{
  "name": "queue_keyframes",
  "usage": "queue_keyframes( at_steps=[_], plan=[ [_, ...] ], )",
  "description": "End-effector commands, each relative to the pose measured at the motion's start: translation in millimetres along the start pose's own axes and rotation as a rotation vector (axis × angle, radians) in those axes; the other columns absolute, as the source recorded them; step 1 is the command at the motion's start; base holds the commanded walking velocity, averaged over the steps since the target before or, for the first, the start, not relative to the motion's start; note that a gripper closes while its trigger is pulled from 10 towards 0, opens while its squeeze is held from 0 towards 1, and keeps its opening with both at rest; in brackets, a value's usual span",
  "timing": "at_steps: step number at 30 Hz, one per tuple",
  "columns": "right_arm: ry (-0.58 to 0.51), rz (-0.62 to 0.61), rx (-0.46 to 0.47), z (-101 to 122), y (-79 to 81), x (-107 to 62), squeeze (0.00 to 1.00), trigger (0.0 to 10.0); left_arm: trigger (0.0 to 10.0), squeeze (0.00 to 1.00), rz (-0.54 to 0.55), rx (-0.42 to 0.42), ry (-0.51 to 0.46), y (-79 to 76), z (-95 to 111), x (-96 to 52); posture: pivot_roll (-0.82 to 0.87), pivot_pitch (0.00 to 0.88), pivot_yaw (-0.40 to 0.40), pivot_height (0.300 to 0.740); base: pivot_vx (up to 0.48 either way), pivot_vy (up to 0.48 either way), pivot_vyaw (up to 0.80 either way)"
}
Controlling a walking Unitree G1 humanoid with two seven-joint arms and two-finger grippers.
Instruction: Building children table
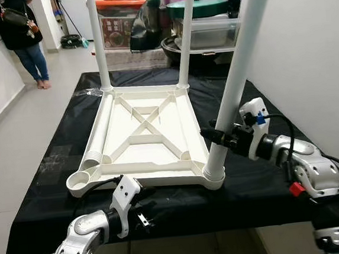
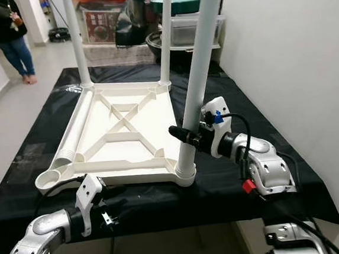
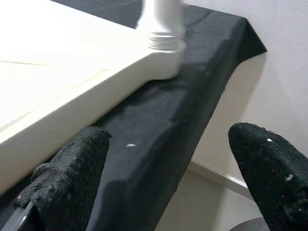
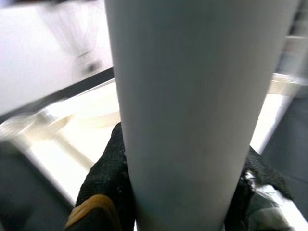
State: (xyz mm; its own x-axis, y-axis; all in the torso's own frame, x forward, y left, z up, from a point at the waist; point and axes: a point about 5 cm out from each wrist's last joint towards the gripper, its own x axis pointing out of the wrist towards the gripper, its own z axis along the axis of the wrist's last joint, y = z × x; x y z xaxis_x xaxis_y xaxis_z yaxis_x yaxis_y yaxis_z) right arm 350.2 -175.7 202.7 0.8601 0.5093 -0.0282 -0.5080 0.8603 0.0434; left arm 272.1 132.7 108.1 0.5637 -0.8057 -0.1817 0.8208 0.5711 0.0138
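While the right gripper (image 1: 216,136) clamps the near leg (image 1: 235,85) standing tilted in its corner socket of the upturned tabletop (image 1: 146,135), the leg should be straightened and pressed home, the left gripper (image 3: 163,183), fingers apart, bracing the near edge.

No legible text, labels, brands or numbers anywhere in view.

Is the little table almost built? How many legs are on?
Three legs stand in the upside-down tabletop: two far ones and a near one, which the right gripper grips. The fourth leg lies on the tabletop, its corner socket empty. The left gripper is open by the near edge.
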Motion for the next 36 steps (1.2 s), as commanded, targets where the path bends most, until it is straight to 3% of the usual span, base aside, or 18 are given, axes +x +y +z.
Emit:
queue_keyframes(
  at_steps=[1, 2, 5, 6, 7, 8, 11, 12, 16, 17, 20, 21, 22, 25, 29, 30, 31, 36],
  plan=[
    [0.076, -0.169, 0.051, -15.4, -11.2, 0.4, 0.00, 0.0, 10.0, 0.00, -0.009, -0.002, 0.007, -1.0, -0.8, -1.8, 0.05, 0.000, -0.083, 0.740, 0.000, 0.000, 0.00],
    [0.081, -0.337, 0.122, -23.7, -11.1, 2.3, 0.00, 0.0, 10.0, 0.00, -0.009, -0.002, 0.008, -1.0, -0.7, -2.1, 0.05, 0.000, -0.083, 0.740, 0.000, 0.000, 0.00],
    [0.086, -0.604, 0.242, -40.8, 1.1, -1.4, 0.00, 0.0, 10.0, 0.00, -0.012, -0.002, 0.009, -1.6, -0.4, -1.8, 0.05, 0.000, -0.079, 0.740, 0.000, 0.000, 0.00],
    [0.086, -0.604, 0.242, -40.8, 1.1, -1.4, 0.00, 0.0, 10.0, 0.00, -0.012, -0.002, 0.009, -1.6, -0.4, -1.8, 0.05, 0.000, -0.079, 0.740, 0.000, 0.000, 0.00],
    [0.078, -0.648, 0.271, -45.0, 25.9, -2.4, 0.00, 0.0, 10.0, 0.00, -0.015, -0.003, 0.010, -2.6, -0.7, -1.1, 0.05, 0.000, -0.082, 0.740, 0.000, 0.000, 0.00],
    [0.073, -0.630, 0.271, -44.3, 32.8, -1.5, 0.00, 0.0, 10.0, 0.00, -0.015, -0.003, 0.010, -2.9, -0.7, -0.7, 0.05, 0.000, -0.082, 0.740, 0.000, 0.000, 0.00],
    [0.075, -0.576, 0.261, -41.7, 41.7, 2.1, 0.00, 0.0, 10.0, 0.00, -0.015, -0.004, 0.009, -2.9, -0.6, -0.7, 0.05, 0.000, -0.082, 0.740, 0.000, 0.000, 0.00],
    [0.047, -0.473, 0.160, -26.9, 47.4, 9.0, 0.00, 10.0, 10.0, 0.00, -0.014, -0.004, 0.007, -2.7, -0.5, 0.1, 0.04, 0.000, -0.082, 0.740, 0.000, 0.000, 0.00],
    [0.005, -0.431, 0.097, -14.9, 42.8, 11.1, 0.00, 10.0, 10.0, 0.00, -0.014, -0.004, 0.006, -2.7, -0.3, 0.9, 0.04, 0.000, -0.083, 0.740, 0.000, 0.000, 0.00],
    [-0.009, -0.417, 0.090, -8.9, 32.2, 10.2, 1.00, 10.0, 10.0, 0.00, -0.014, -0.004, 0.003, -2.8, -0.1, 1.5, 0.04, 0.000, -0.085, 0.740, 0.000, 0.000, 0.00],
    [-0.023, -0.421, 0.090, -1.6, 21.1, 8.4, 1.00, 10.0, 10.0, 0.00, -0.014, -0.004, 0.001, -3.1, 0.2, 2.3, 0.04, 0.000, -0.087, 0.740, 0.000, 0.000, 0.00],
    [-0.042, -0.331, 0.057, 9.5, 13.0, 8.4, 0.00, 10.0, 10.0, 0.00, -0.012, -0.005, 0.000, -2.8, 0.2, 2.4, 0.04, 0.000, -0.089, 0.740, 0.000, 0.000, 0.00],
    [-0.042, -0.331, 0.057, 9.5, 13.0, 8.4, 0.00, 10.0, 10.0, 0.00, -0.012, -0.005, 0.000, -2.8, 0.2, 2.4, 0.04, 0.000, -0.089, 0.740, 0.000, 0.000, 0.00],
    [-0.079, 0.009, -0.085, 31.3, 2.8, -6.5, 0.00, 10.0, 10.0, 0.00, -0.010, -0.005, -0.001, -2.3, -0.2, 2.2, 0.04, 0.000, -0.090, 0.740, 0.000, 0.000, 0.00],
    [-0.024, 0.169, -0.095, 26.2, 1.0, -17.8, 0.00, 9.7, 10.0, 0.00, -0.009, -0.005, -0.003, -2.3, -0.1, 2.4, 0.04, 0.000, -0.090, 0.740, 0.000, 0.000, 0.00],
    [0.015, 0.237, -0.108, 21.0, 1.0, -22.5, 0.00, 6.0, 10.0, 0.00, -0.009, -0.005, -0.004, -2.3, -0.2, 2.6, 0.04, 0.000, -0.094, 0.740, 0.000, 0.000, 0.00],
    [0.050, 0.263, -0.108, 15.9, -1.7, -24.4, 0.00, 0.0, 10.0, 0.00, -0.009, -0.005, -0.004, -2.4, -0.2, 2.6, 0.04, 0.000, -0.093, 0.740, 0.000, 0.000, 0.00],
    [0.094, 0.212, -0.106, 7.0, -8.1, -22.5, 0.00, 0.0, 10.0, 0.00, -0.011, -0.004, -0.004, -2.8, -0.4, 2.6, 0.04, 0.000, -0.090, 0.740, 0.000, 0.000, 0.00]
  ],
)
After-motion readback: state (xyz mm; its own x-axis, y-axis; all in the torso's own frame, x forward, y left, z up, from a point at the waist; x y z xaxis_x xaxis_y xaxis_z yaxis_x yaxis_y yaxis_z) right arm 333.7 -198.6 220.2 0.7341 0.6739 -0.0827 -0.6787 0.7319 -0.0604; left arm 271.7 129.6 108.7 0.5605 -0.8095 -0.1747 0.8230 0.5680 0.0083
